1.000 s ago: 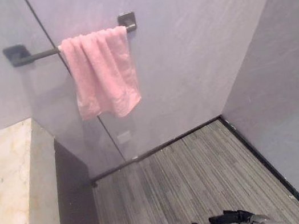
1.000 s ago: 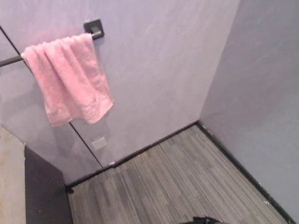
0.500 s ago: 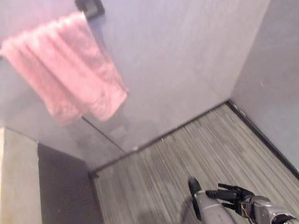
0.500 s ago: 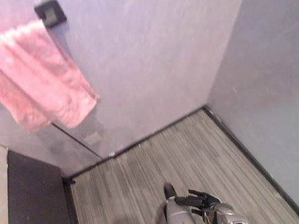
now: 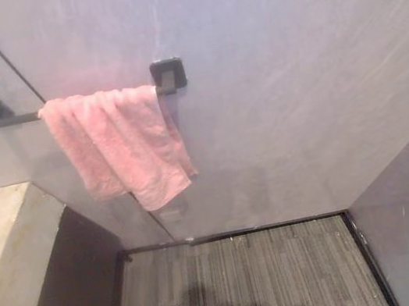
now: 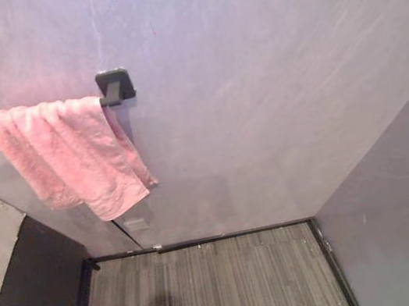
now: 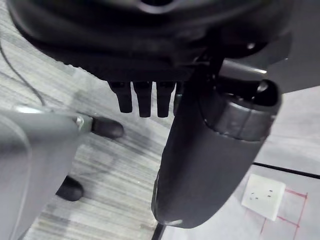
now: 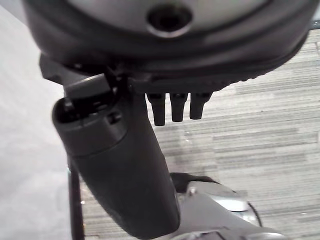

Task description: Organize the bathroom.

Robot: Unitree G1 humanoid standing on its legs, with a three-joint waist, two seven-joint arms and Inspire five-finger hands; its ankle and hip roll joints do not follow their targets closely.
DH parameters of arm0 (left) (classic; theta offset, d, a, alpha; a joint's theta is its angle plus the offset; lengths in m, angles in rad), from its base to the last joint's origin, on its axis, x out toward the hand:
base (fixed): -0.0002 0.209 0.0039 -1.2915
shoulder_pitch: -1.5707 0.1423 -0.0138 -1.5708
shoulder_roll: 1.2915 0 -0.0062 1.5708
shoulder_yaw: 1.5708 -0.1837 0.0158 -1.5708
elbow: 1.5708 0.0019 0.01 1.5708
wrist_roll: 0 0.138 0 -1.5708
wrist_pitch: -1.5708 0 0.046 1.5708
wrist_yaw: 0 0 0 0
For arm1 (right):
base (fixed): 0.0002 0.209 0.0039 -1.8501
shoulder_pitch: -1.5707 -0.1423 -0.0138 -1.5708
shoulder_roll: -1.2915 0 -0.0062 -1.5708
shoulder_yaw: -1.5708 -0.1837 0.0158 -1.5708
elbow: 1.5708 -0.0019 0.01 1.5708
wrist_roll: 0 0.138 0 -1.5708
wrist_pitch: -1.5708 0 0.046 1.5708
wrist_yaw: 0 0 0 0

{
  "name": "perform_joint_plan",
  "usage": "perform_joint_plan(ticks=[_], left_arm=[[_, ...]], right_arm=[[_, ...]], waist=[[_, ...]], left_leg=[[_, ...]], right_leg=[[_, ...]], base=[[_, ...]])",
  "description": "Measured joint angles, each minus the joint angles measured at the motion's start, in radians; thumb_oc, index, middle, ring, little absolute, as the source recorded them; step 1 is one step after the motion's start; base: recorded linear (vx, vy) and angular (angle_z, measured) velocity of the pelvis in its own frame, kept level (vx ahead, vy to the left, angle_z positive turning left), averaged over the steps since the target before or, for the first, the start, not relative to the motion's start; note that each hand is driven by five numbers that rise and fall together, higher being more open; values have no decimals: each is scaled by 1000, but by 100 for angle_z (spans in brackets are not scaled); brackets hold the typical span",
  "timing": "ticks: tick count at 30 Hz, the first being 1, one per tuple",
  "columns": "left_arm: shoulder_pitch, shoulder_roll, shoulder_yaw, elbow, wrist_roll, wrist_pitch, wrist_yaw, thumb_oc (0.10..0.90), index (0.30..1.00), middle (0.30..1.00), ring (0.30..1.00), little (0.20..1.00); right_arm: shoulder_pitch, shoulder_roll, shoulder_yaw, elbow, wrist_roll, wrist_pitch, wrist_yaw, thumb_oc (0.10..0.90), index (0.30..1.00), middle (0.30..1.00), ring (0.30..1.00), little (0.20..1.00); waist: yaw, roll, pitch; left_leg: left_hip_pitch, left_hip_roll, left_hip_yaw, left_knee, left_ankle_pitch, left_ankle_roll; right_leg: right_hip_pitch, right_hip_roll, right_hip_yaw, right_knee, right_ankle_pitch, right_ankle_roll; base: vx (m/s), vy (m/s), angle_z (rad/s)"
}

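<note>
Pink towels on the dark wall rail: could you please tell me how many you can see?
1. One pink cloth towel hangs bunched over the dark metal wall rail, close to its right-hand bracket. The rail's left end is cut off in the right eye view.

Pink terry-cloth towel (image 5: 120, 148), matt black rail (image 5: 12, 119), smooth grey wall (image 5: 292, 66), striped floor (image 5: 272, 268).
</note>
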Motion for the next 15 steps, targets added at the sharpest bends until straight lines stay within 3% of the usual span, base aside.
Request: perform_joint_plan(ticks=[3, 5, 6, 10, 15], left_arm=[[0, 22, 22, 3, 4, -5, 32, 800, 900, 900, 900, 900], [-12, 34, 24, 3, 4, -19, 42, 800, 900, 900, 900, 900], [-33, 39, 31, 13, 4, -19, 52, 800, 900, 900, 900, 900], [-61, 84, 43, 24, 4, -20, 66, 800, 900, 900, 900, 900], [-64, 111, 60, 24, 7, -10, 82, 800, 900, 900, 900, 900]], right_arm=[[13, -1, 2, -11, 5, -18, 1, 800, 900, 900, 900, 900], [32, -1, 3, -20, 5, -27, 1, 800, 900, 900, 900, 900], [39, 2, 1, -13, 5, -24, -4, 800, 900, 900, 900, 900], [72, 20, -11, 7, 33, -26, -21, 800, 900, 900, 900, 900], [70, 19, -31, 8, 33, -26, -46, 800, 900, 900, 900, 900]], waist=[[-5, 0, 0], [-31, 22, -13], [-41, 38, -4], [-56, 25, -8], [-53, 26, -7]], left_leg=[[-5, 25, -1, 40, 44, 15], [7, 41, 14, 36, 50, 15], [39, 45, 39, -1, 63, -2], [109, -22, 69, -86, 86, 39], [116, -47, 87, -93, 77, 60]], right_leg=[[36, 10, 29, -21, 1, 2], [48, 9, 29, -35, 2, 14], [54, 7, 32, -28, -5, 36], [63, -63, 64, -9, -23, 98], [60, -91, 81, -17, -12, 124]], base=[[108, 57, -40], [135, 89, -5], [95, 51, 14], [89, 40, -8], [40, -8, -10]])
